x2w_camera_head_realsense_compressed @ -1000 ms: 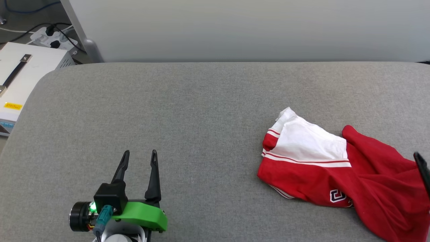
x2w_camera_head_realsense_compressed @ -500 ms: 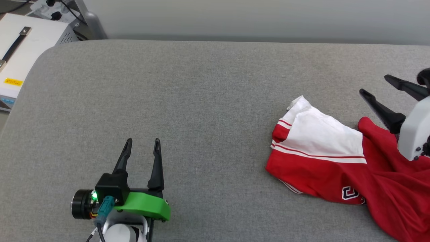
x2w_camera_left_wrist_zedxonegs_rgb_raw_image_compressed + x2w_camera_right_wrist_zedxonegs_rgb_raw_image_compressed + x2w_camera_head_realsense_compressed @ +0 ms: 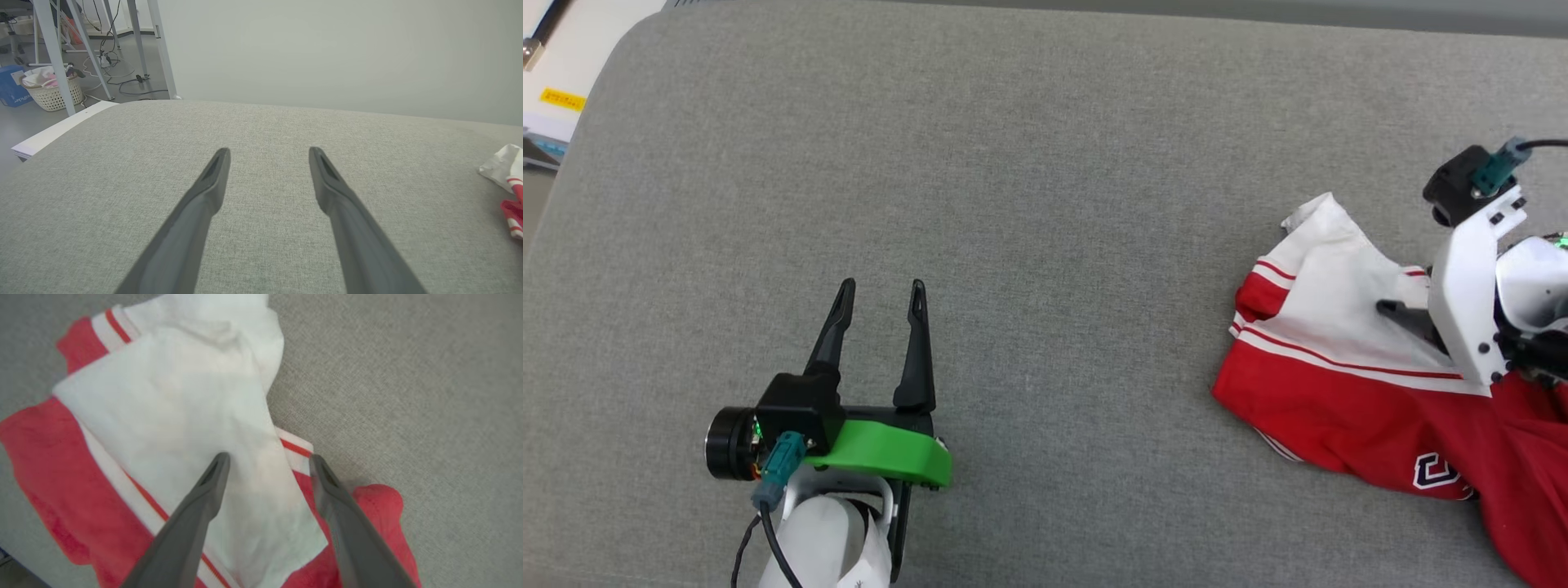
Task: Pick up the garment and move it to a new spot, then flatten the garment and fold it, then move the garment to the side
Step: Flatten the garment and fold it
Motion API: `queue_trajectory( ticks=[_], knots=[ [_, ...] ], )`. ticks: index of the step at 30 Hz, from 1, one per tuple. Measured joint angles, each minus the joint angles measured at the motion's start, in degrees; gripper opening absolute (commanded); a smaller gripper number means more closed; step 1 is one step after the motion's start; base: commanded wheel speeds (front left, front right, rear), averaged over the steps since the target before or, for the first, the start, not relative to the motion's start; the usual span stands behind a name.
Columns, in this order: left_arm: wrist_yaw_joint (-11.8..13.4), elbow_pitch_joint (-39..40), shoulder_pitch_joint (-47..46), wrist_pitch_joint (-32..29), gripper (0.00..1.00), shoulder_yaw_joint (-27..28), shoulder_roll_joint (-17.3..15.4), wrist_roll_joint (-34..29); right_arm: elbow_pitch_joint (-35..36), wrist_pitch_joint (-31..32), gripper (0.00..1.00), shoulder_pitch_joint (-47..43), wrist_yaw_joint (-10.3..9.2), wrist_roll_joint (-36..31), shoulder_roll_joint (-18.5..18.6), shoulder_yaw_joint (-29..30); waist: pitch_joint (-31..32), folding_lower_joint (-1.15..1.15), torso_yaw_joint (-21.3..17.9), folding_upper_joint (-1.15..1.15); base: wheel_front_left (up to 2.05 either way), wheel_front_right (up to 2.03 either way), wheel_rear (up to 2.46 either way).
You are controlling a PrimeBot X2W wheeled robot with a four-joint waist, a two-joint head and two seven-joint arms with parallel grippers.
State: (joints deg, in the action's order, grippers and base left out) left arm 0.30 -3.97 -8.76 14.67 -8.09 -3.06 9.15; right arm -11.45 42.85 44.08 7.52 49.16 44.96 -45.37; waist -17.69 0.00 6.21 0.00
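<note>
Probably the pick-up step: reaching for the garment, crumpled at three o'clock on the grey surface. Over its white sleeve, right gripper spread wide; at seven o'clock, left gripper spread, empty. Next: lower, pinch cloth, lift.

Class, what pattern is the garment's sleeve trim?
The trim on the garment is white with a thin red stripe; right wrist view shows it best.

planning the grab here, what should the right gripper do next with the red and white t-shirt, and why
Probably lower the right gripper a little and close it on the crumpled red soft T-shirt with white sleeves. Its jaws stand open over the white sleeve fold, with nothing gripped yet.
</note>
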Motion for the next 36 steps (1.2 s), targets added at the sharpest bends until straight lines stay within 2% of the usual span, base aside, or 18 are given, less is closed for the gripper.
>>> queue_trajectory(
  ticks=[4, 9, 10, 11, 16, 20, 26, 30, 33, 34, 36],
  knots=[
    [0.4, 0.0, -0.7, 0.0, 1.00, -0.4, 0.0, 0.1, -4.2, -1.1, 1.00, -0.1, 0.00, 0.8, -0.5, -5.3, -1.8, 0.00, 1.1, 0.00, 0.00, 0.00, 0.00],
    [0.5, -0.1, -0.8, 0.0, 1.00, -0.1, 0.0, 0.1, -7.7, -6.9, 1.00, 0.3, 0.01, 3.1, -0.5, -7.5, -2.8, 0.00, 2.0, 0.00, 0.00, 0.00, 0.00],
    [0.6, -0.2, -0.8, 0.0, 1.00, 0.1, 0.0, 0.1, -8.0, -8.6, 0.15, 0.5, 0.01, 3.2, -0.5, -8.2, -2.8, 0.00, 1.9, 0.00, 0.00, 0.00, 0.00],
    [0.7, -0.2, -0.8, 0.0, 1.00, 0.2, 0.0, 0.1, -8.1, -10.4, 0.00, 0.7, 0.01, 3.3, -0.5, -8.5, -2.7, 0.00, 1.8, 0.00, 0.00, 0.00, 0.00],
    [0.7, -0.8, -0.7, 0.0, 1.00, 0.4, 0.0, 0.1, -8.8, -20.5, 0.00, 1.4, 0.01, 5.1, -1.4, -8.8, -1.0, 0.00, 1.0, 0.00, 0.00, 0.00, 0.00],
    [0.7, -1.0, -0.2, 0.0, 1.00, 0.6, 0.0, 0.0, -8.2, -26.4, 0.00, 3.9, 0.01, 5.2, -0.3, -8.0, 1.1, 0.00, 0.0, 0.00, 0.00, 0.00, 0.00],
    [0.6, -1.2, 0.8, 0.0, 1.00, 0.5, 0.0, -0.1, -6.8, -31.3, 0.00, 8.3, 0.01, 4.4, 2.7, -6.1, 4.1, 0.00, -1.2, 0.00, 0.00, 0.00, 0.00],
    [0.4, -1.1, 1.3, 0.0, 1.00, 0.5, 0.0, -0.1, -5.7, -33.4, 0.00, 10.1, 0.01, 3.4, 3.1, -5.0, 5.4, 0.00, -1.2, 0.00, 0.00, 0.00, 0.00],
    [0.4, -1.1, 2.1, 0.0, 1.00, 0.9, 0.0, -0.1, -4.6, -33.6, 0.00, 10.2, 0.01, 1.6, 1.4, -5.9, 5.9, 0.00, -0.8, 0.00, 0.00, 0.00, 0.00],
    [0.4, -1.1, 2.8, 0.0, 1.00, 1.0, 0.0, -0.1, -4.6, -34.0, 0.00, 9.9, 0.01, 0.8, -2.8, -7.6, 6.1, 0.00, -0.4, 0.00, 0.00, 0.00, 0.00],
    [0.5, -1.1, 2.9, 0.0, 1.00, 0.9, 0.0, -0.1, -5.3, -34.8, 0.00, 9.1, 0.01, 0.1, -6.2, -8.9, 6.1, 0.00, -0.1, 0.00, 0.00, 0.00, 0.00]
  ],
)
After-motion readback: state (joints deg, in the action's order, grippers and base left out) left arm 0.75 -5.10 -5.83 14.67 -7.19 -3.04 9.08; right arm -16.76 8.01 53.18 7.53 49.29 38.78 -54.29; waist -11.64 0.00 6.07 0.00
